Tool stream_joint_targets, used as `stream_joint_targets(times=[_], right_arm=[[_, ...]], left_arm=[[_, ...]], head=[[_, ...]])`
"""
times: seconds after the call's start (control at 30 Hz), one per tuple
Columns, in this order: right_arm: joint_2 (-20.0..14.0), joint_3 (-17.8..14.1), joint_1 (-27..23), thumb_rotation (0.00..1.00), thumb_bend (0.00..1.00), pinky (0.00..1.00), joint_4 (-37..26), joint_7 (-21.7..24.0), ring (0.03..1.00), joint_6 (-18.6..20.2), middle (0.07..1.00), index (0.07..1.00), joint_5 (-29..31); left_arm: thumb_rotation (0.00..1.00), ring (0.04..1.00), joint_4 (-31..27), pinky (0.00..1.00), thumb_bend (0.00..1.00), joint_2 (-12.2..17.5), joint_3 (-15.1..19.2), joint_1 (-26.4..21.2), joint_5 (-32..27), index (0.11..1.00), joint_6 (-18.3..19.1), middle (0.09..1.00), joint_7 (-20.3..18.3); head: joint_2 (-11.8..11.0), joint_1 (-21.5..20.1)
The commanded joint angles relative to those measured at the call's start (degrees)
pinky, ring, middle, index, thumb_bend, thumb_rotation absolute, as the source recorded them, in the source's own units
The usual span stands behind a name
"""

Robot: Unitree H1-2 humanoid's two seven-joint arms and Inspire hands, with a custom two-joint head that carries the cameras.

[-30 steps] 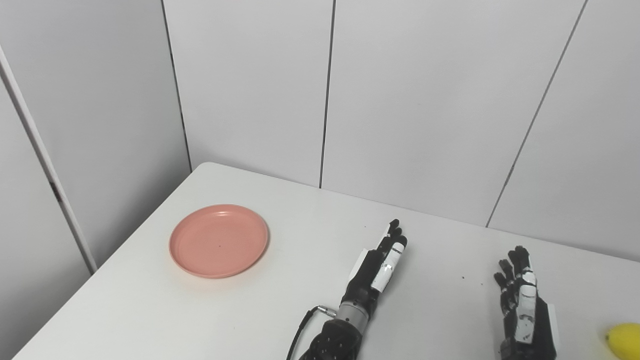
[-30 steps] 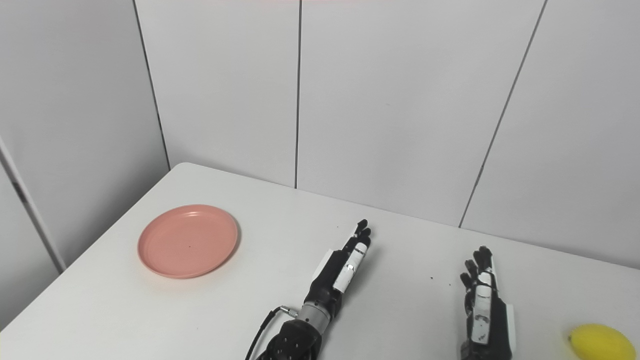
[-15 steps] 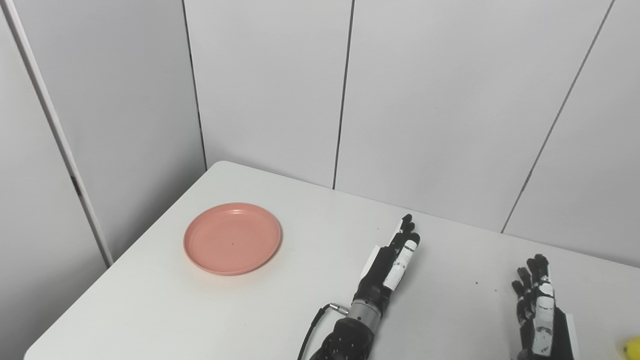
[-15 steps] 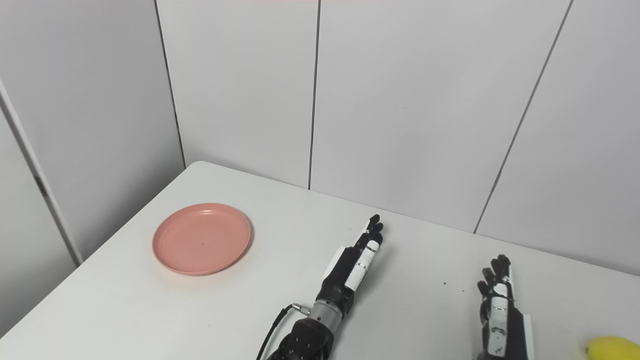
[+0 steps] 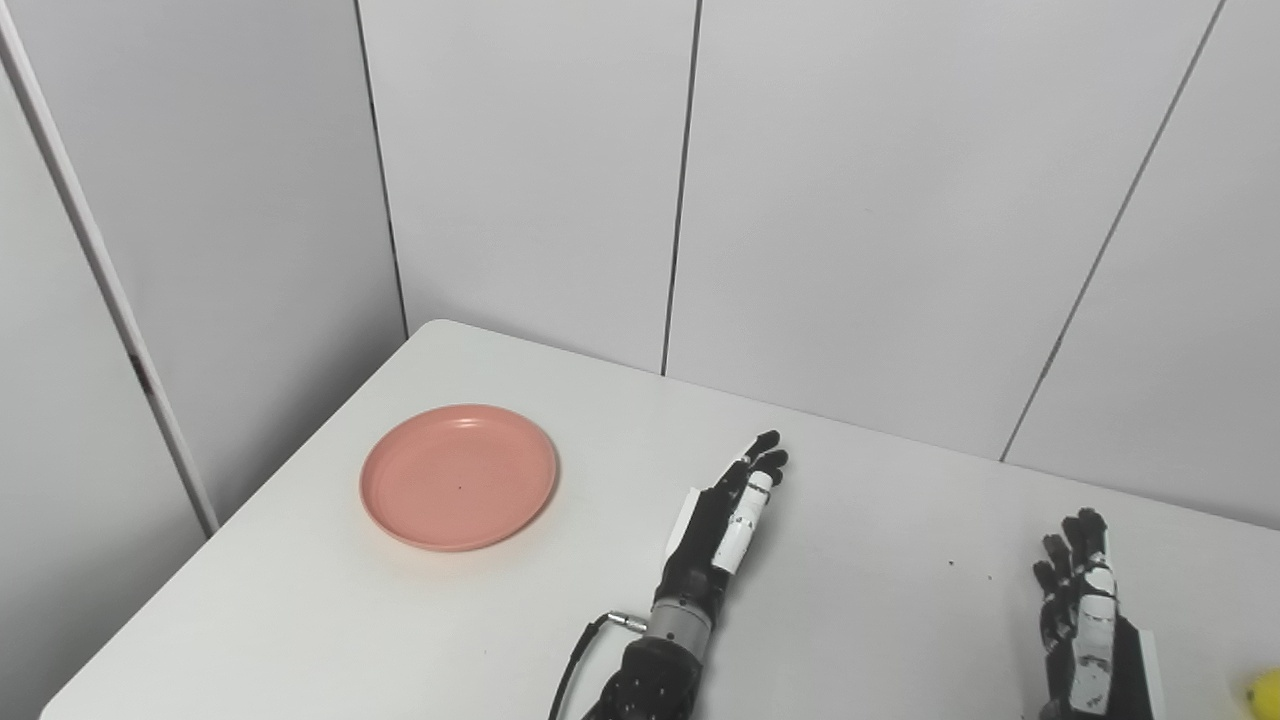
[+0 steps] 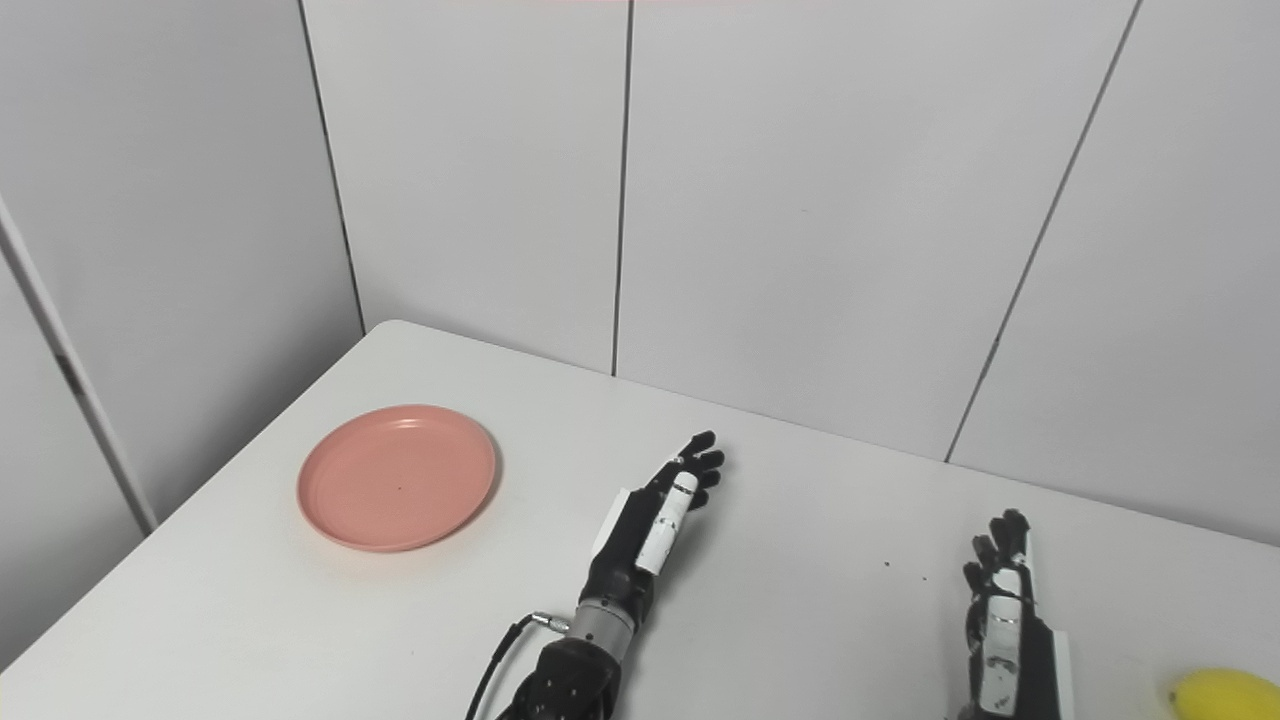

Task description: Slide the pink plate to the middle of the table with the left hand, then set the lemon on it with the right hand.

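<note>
The left hand [image 5: 725, 520] has its fingers straight and slightly apart, holding nothing, above bare table [image 5: 880, 560] near the middle. The right hand [image 6: 1005, 625] is likewise extended and empty. The plate [image 5: 459, 476] lies well left, near the table's left edge, with open surface between. The lemon [image 6: 1222, 693] sits at the lower right corner. Since half a second ago, the left hand has shifted toward the plate.

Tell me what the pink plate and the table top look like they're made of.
Pink plate: likely plastic or melamine, judging by its uniform matte colour, thin raised rim and faint sheen. Table top: smooth white surface with a rounded corner and soft reflections, probably laminate or painted board; the pictures cannot settle which.
</note>
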Motion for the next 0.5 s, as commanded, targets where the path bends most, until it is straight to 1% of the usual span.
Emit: stream_joint_targets(times=[0.0, 0.1, 0.27, 0.4, 0.47], right_arm=[[0.0, -0.2, 1.5, 1.00, 0.67, 1.00, 0.7, 0.4, 0.991, 0.4, 1.000, 1.000, 0.4], [-0.1, -0.2, 1.5, 1.00, 0.67, 1.00, 0.5, 0.4, 0.992, 0.5, 1.000, 1.000, 0.3], [-0.2, -0.3, 1.4, 1.00, 0.67, 1.00, 0.6, 0.6, 0.987, 0.3, 0.995, 0.996, 0.4], [-0.2, -0.3, 1.3, 1.00, 0.67, 1.00, 0.4, 0.5, 0.982, 0.5, 0.991, 0.990, 0.5], [-0.2, -0.3, 1.3, 1.00, 0.67, 1.00, 0.2, 0.4, 0.980, 0.8, 0.990, 0.989, 0.4]], left_arm=[[1.00, 0.872, -2.6, 0.89, 0.44, 0.9, -0.1, -1.7, -0.9, 0.877, -1.2, 0.882, -1.6], [1.00, 0.851, -3.5, 0.86, 0.47, 1.7, 0.3, -2.2, -2.0, 0.862, -1.2, 0.866, -2.0], [1.00, 0.799, -6.2, 0.80, 0.48, 3.1, 1.3, -3.4, -1.1, 0.810, 0.2, 0.813, -0.6], [1.00, 0.762, -8.7, 0.78, 0.48, 3.8, 3.2, -4.2, -2.0, 0.770, 1.5, 0.779, -0.2], [1.00, 0.741, -9.6, 0.77, 0.48, 4.3, 4.3, -4.5, -2.1, 0.749, 1.3, 0.759, 0.1]], head=[[0.1, 0.0], [-0.1, -0.1], [0.2, -0.1], [0.1, 0.2], [0.0, 0.3]])
